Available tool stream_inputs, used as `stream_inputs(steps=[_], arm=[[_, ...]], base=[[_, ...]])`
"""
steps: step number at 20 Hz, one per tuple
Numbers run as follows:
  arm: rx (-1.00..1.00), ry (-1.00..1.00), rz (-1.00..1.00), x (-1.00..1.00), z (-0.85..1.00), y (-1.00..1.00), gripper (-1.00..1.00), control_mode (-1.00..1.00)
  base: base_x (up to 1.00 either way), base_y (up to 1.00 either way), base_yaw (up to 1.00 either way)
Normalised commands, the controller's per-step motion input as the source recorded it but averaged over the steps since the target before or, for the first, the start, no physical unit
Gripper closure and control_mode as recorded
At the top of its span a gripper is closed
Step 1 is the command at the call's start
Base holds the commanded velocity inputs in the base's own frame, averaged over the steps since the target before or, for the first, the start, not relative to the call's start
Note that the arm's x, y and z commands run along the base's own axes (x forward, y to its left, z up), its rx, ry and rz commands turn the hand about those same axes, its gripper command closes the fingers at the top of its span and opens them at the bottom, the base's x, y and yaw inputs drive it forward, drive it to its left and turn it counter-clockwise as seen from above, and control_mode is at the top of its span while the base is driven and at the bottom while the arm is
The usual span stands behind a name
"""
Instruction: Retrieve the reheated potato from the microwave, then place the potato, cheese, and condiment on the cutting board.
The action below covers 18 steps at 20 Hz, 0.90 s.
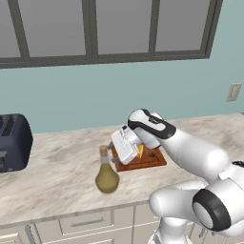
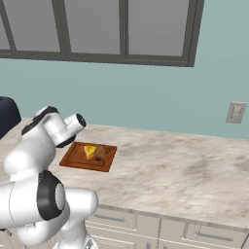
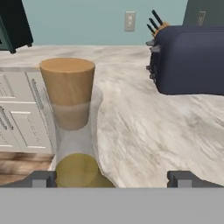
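Left base view: condiment bottle (image 1: 106, 176), olive-tan with cork stopper, upright on the marble surface (image 1: 57, 162) near its front edge. Cutting board (image 1: 139, 158) just behind and right of it, cheese wedge (image 1: 140, 151) on top. Arm reaches forward from lower right; the white hand tilts down over the board's left end, just above and right of the bottle's stopper. Dark blue toaster (image 1: 13, 142) at far left.

Right base view: board (image 2: 88, 156) carries cheese (image 2: 89, 151) and brown potato (image 2: 100, 153), touching side by side. Arm's wrist bends left of the board.

Hand view: claw (image 3: 112, 178) spread wide, holding nothing; fingertips (image 3: 42, 179) low at either side. Bottle stopper (image 3: 68, 81) close in front, towards the left fingertip. Toaster (image 3: 190, 59) upper right.
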Motion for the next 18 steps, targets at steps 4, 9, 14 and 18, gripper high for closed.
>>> stream_inputs(steps=[4, 9, 14, 18], arm=[[0.0, 0.0, 0.0, 0.01, -0.03, 0.1, -1.0, -1.0], [0.0, 0.0, 0.0, -0.17, 0.0, 0.01, -1.0, -1.0], [0.0, 0.0, 0.0, -0.21, 0.0, 0.0, -1.0, -1.0], [0.0, 0.0, 0.0, -0.18, 0.01, 0.0, -1.0, -1.0]], base=[[0.0, 0.0, 0.0], [0.0, 0.0, 0.0], [0.0, 0.0, 0.0], [0.0, 0.0, 0.0]])
